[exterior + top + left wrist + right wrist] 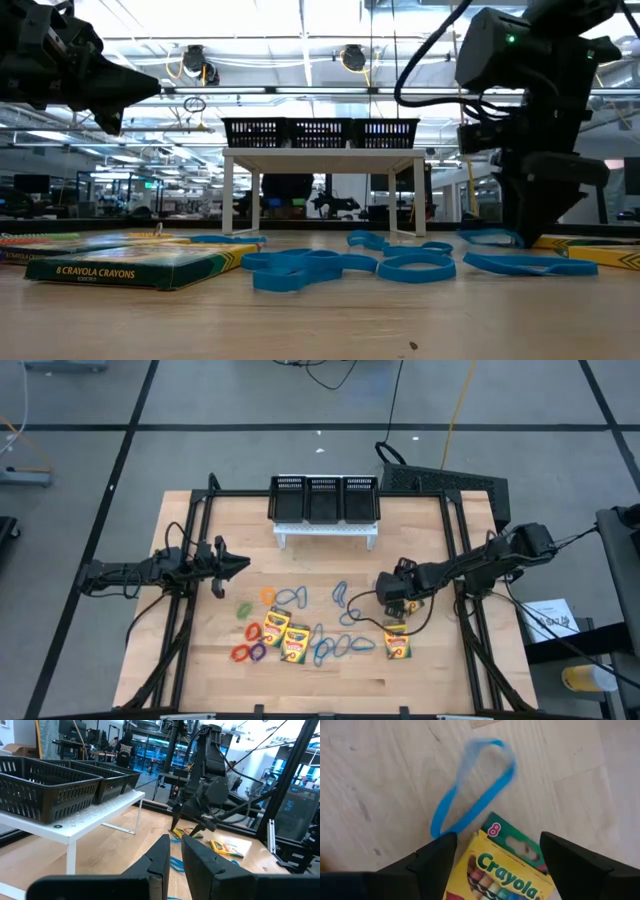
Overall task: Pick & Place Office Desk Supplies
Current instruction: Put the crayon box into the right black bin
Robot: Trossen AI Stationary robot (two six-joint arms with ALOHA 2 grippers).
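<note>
The wooden surface (200,670) carries the black three-compartment mesh organiser (325,498) on its white stand (326,536) at the far edge; from above, all three compartments appear empty, so no item appears to be stowed yet. All supplies lie loose on the near half: four crayon boxes, three of them at (275,627), (296,643) and (397,641), the fourth (502,875) directly under the right gripper (385,588), which hangs over it with jaws spread wide and nothing held. Blue loops (335,648) and small coloured loops (248,652) lie scattered among the boxes. The left gripper (240,566) waits above the surface's left side, its jaws nearly together and empty. Judgement: the first pick is under way; all placing remains outstanding.
</note>
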